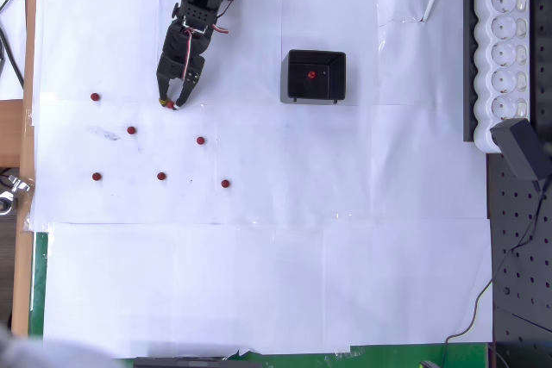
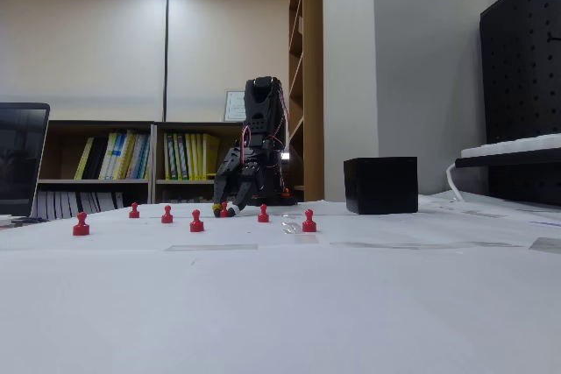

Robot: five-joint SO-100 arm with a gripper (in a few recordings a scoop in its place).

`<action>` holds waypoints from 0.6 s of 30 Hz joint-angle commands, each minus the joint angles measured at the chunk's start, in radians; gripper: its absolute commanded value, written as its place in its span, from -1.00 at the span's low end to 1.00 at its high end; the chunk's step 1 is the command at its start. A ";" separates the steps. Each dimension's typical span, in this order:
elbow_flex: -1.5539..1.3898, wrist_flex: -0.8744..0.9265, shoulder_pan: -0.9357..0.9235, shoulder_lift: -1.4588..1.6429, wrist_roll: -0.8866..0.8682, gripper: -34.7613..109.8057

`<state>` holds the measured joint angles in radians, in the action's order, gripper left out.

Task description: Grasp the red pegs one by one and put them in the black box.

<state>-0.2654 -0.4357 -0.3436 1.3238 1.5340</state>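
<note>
Overhead view: the black arm is reaching down-picture, its two-finger gripper (image 1: 171, 102) pinching narrowly around one tiny dark-red peg (image 1: 170, 104) on the white paper-covered table (image 1: 259, 282). Six more pegs are standing loose below it or to its left, and one peg (image 1: 312, 74) is sitting inside the small glossy black box (image 1: 315, 76) to the right.

Fixed view: the gripper (image 2: 224, 208) is bending low to the table, fingertips down at a peg (image 2: 224, 209); the box (image 2: 380, 185) is standing well apart on the right, its inside hidden.

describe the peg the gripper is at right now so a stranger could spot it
In the overhead view, start at the black box and follow the white paper left to the gripper. The red peg sits between its lowered fingertips. The other loose pegs stand free farther down the paper or off to the left.
</note>
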 commanded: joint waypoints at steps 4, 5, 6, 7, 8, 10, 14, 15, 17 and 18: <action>-0.008 0.216 -0.017 -0.278 0.069 -0.52; -0.035 0.314 -0.012 -0.316 0.078 -0.52; -0.071 0.426 -0.006 -0.350 0.087 -0.52; -0.118 0.555 0.002 -0.380 0.094 -0.52; -0.176 0.698 0.011 -0.403 0.101 -0.52; -0.316 0.988 0.041 -0.433 0.126 -0.52; -0.644 1.539 0.163 -0.430 0.204 -0.52; -0.730 1.646 0.202 -0.417 0.236 -0.52; -0.905 1.821 0.296 -0.388 0.311 -0.52; -0.994 1.901 0.351 -0.368 0.348 -0.52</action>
<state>-0.9557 1.0784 -0.1227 0.9388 1.7748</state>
